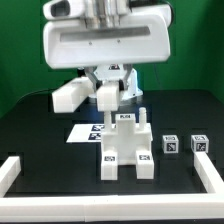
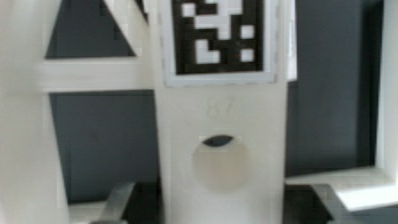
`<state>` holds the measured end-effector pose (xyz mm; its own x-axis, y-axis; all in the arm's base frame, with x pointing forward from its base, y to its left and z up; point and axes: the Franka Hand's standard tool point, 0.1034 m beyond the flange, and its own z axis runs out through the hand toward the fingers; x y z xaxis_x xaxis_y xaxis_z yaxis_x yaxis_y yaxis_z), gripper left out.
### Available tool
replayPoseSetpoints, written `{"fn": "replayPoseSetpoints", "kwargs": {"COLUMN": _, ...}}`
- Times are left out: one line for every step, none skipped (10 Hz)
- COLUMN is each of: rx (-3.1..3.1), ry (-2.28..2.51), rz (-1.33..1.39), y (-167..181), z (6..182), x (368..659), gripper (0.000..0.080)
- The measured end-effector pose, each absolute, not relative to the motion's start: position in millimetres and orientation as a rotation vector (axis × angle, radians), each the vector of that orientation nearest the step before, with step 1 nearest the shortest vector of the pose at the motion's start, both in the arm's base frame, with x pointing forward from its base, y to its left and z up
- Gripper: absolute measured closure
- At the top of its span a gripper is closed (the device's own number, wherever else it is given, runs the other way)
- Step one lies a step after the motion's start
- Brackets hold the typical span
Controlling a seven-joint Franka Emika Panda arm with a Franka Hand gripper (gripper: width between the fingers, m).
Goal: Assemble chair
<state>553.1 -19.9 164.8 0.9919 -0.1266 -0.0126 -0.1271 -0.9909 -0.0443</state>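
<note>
Nearby, two cubes [image 1: 171,145] sit beside the chair frame [image 1: 127,148].

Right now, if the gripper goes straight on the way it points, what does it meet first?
Most likely the chair frame below, met by the held white part; that part fills the wrist view. How much gap remains is unclear.

White robot arm [image 1: 105,40], rounded blocky casing, grey joint section

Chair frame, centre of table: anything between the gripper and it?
Yes, the white chair part it holds. In the wrist view the tagged part sits between the gripper's fingers, above the frame. The cubes stand off to the exterior view's right.
</note>
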Motion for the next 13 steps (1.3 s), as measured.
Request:
{"fn": "replayPoseSetpoints", "kwargs": {"rx": -3.09, "ry": 0.197, "rz": 0.013, "y": -20.0, "z": 165.3, "x": 553.7, "gripper": 0.0515}}
{"fn": "replayPoseSetpoints", "kwargs": {"rx": -3.091, "ry": 0.196, "rz": 0.015, "y": -19.6, "z": 164.4, "x": 553.2, "gripper": 0.0515}}
{"fn": "replayPoseSetpoints", "kwargs": {"rx": -3.091, "ry": 0.201, "rz": 0.018, "y": -17.0, "z": 164.5, "x": 552.1, "gripper": 0.0515}}
{"fn": "replayPoseSetpoints", "kwargs": {"rx": -3.087, "ry": 0.188, "rz": 0.028, "y": -3.6, "z": 166.2, "x": 545.5, "gripper": 0.0515}}
{"fn": "replayPoseSetpoints", "kwargs": {"rx": -3.08, "ry": 0.19, "rz": 0.037, "y": 9.0, "z": 168.0, "x": 532.6, "gripper": 0.0515}}
{"fn": "replayPoseSetpoints", "kwargs": {"rx": -3.072, "ry": 0.216, "rz": 0.053, "y": 24.6, "z": 167.4, "x": 512.6, "gripper": 0.0515}}
{"fn": "replayPoseSetpoints", "kwargs": {"rx": -3.093, "ry": 0.155, "rz": 0.009, "y": 32.4, "z": 163.8, "x": 505.6, "gripper": 0.0515}}
{"fn": "replayPoseSetpoints", "kwargs": {"rx": -3.106, "ry": 0.111, "rz": -0.034, "y": 36.0, "z": 156.5, "x": 501.7, "gripper": 0.0515}}
{"fn": "replayPoseSetpoints", "kwargs": {"rx": -3.103, "ry": 0.124, "rz": -0.019, "y": 35.0, "z": 156.0, "x": 500.5, "gripper": 0.0515}}
{"fn": "replayPoseSetpoints", "kwargs": {"rx": -3.103, "ry": 0.124, "rz": -0.019, "y": 35.0, "z": 155.7, "x": 500.7, "gripper": 0.0515}}
{"fn": "replayPoseSetpoints", "kwargs": {"rx": -3.104, "ry": 0.122, "rz": -0.015, "y": 36.4, "z": 154.5, "x": 500.1, "gripper": 0.0515}}
{"fn": "replayPoseSetpoints", "kwargs": {"rx": -3.117, "ry": 0.126, "rz": -0.004, "y": 43.0, "z": 151.0, "x": 498.0, "gripper": 0.0515}}
{"fn": "replayPoseSetpoints", "kwargs": {"rx": -3.121, "ry": 0.113, "rz": 0.014, "y": 46.9, "z": 144.3, "x": 495.1, "gripper": 0.0515}}
